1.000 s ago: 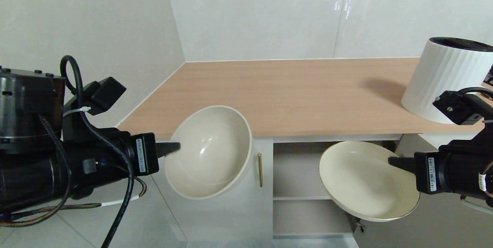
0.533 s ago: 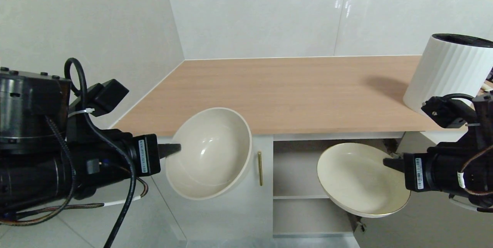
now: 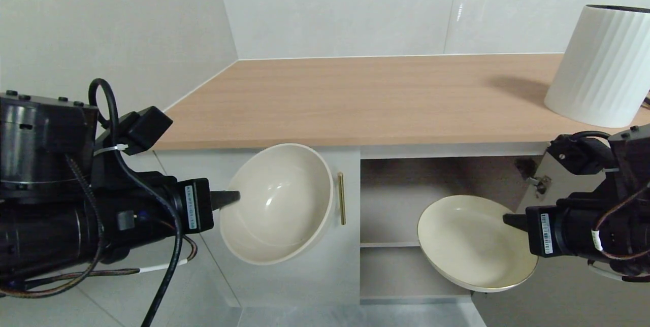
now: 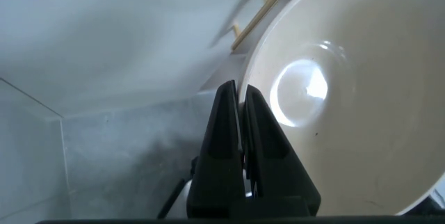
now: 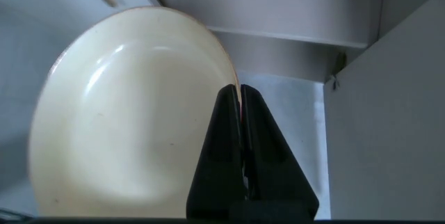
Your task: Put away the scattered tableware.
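Below the wooden counter (image 3: pixel 365 98), the left gripper (image 3: pixel 231 198) pinches the rim of a cream bowl (image 3: pixel 277 205) and holds it tilted in mid-air before the cabinet's closed door (image 3: pixel 325 281), just beside its brass handle (image 3: pixel 341 206). The right gripper (image 3: pixel 509 219) is likewise clamped on the rim of a cream plate (image 3: pixel 472 240), held aslant at the mouth of the open compartment, across the line of the shelf (image 3: pixel 391 244). Whether the plate's far edge has crossed the threshold cannot be told.

Both pieces hang by a narrow bite on one edge, so either could pivot or slip out and drop to the floor if an arm jolts. The plate, going in at this slant, could strike the shelf edge or the hinge (image 3: pixel 538 185). The bowl sits close enough to the handle to knock it on a careless swing.

The head view alone lays out both pieces against the cabinet, with a white ribbed container (image 3: pixel 604 63) on the counter above. The left wrist view gives the grip itself, the left gripper (image 4: pixel 238 88) pressed thin across the bowl (image 4: pixel 348 99) wall, with the handle (image 4: pixel 254 19) beyond. The right wrist view shows the right gripper (image 5: pixel 240 92) astride the plate (image 5: pixel 132 113) rim and the swung-open door (image 5: pixel 389 113) close alongside.
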{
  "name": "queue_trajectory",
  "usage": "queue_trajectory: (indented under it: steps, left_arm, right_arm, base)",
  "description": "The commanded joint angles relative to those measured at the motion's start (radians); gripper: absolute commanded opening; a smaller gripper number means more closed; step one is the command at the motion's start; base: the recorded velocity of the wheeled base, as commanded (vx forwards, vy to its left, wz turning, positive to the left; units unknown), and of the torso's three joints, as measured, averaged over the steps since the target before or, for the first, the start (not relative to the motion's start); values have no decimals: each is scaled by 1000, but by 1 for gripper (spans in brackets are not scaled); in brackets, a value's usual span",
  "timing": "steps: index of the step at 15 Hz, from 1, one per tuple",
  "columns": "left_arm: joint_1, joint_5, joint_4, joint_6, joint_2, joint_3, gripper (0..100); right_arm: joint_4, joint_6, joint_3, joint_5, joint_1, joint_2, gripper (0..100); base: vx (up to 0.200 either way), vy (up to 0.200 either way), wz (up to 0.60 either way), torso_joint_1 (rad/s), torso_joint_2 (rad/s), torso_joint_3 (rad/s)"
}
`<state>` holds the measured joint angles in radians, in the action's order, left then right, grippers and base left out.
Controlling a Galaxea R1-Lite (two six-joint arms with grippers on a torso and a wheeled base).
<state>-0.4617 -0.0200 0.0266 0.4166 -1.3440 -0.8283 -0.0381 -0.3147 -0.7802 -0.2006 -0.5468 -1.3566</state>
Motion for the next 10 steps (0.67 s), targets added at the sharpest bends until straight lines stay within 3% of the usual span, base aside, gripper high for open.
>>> queue_trajectory:
  steps: [1, 6, 10]
  left_arm:
    - [0, 0, 1, 1, -4, 0, 0]
    - [0, 0, 1, 1, -12, 0, 0]
    - [0, 0, 1, 1, -18, 0, 0]
  right_arm:
    - [0, 0, 1, 0, 4, -10, 0]
    - [23, 2, 13, 0, 4, -19, 0]
    - [38, 31, 22, 0, 4, -24, 0]
  base:
    - [0, 0, 0, -139, 461, 315]
    - [0, 0, 0, -89, 431, 316]
    - [0, 0, 0, -24, 96, 64]
